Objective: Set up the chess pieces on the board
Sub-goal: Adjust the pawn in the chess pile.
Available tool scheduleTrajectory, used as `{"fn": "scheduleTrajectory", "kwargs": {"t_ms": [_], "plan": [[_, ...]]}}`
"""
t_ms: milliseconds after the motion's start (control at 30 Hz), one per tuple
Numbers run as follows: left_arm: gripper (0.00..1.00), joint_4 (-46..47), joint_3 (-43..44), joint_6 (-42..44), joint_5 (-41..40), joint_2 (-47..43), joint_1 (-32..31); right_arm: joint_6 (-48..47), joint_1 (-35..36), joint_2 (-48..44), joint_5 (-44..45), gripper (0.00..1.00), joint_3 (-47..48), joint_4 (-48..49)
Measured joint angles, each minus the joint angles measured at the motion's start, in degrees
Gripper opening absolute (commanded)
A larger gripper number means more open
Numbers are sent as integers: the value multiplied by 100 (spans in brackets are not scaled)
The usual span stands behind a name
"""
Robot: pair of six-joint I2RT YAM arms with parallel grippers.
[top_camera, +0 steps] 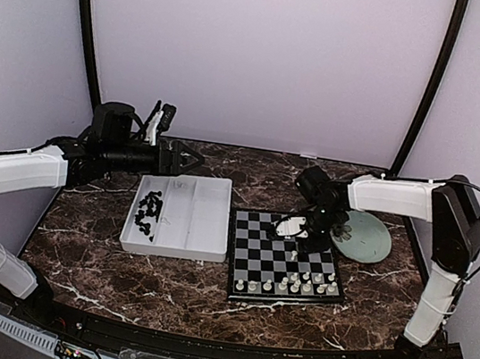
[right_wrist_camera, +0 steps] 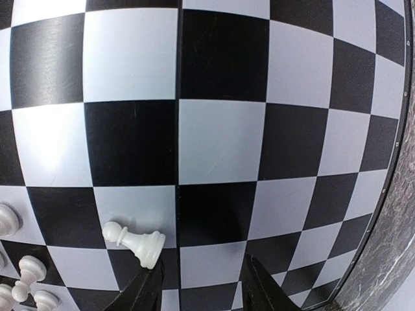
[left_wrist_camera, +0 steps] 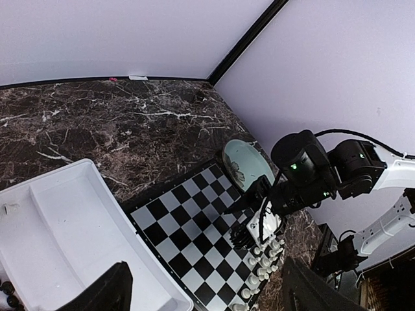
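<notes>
While the right gripper (right_wrist_camera: pixel 202 272) hangs low over the board (top_camera: pixel 287 259), its 2 fingers (right_wrist_camera: pixel 144 295) stand apart with only bare checks between them. Just beside the tip of 1 finger is a white pawn (right_wrist_camera: pixel 136 243) on a light square, its head pointing sideways in the wrist view; I cannot tell whether it stands upright or has tipped over.

More white chess pieces (top_camera: pixel 298 284) cluster in the 2 nearest rows of the board, toward its right corner. The black chess pieces (top_camera: pixel 147 211) are off the board, heaped along the left side of the white tray (top_camera: pixel 201 228), which sits just left of the board on the marble table (top_camera: pixel 102 258).

At the tray's far end the left gripper (top_camera: pixel 194 158) hovers with its fingers spread wide and nothing held between them. A green plate (top_camera: pixel 367 239) lies just beside the board's far right corner, partly behind the right arm.
</notes>
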Motion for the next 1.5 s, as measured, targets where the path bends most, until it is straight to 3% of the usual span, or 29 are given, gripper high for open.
{"fn": "scheduleTrajectory", "kwargs": {"t_ms": [633,1000,1500], "plan": [[81,87,-9,-9,20,-2,0,-114,354,33,-107,45,35,-55],[81,177,-74,-74,44,-2,-15,-111,691,437,-258,42,575,-46],[81,181,-96,-81,109,-2,-22,20,490,476,-437,41,614,-205]]}}
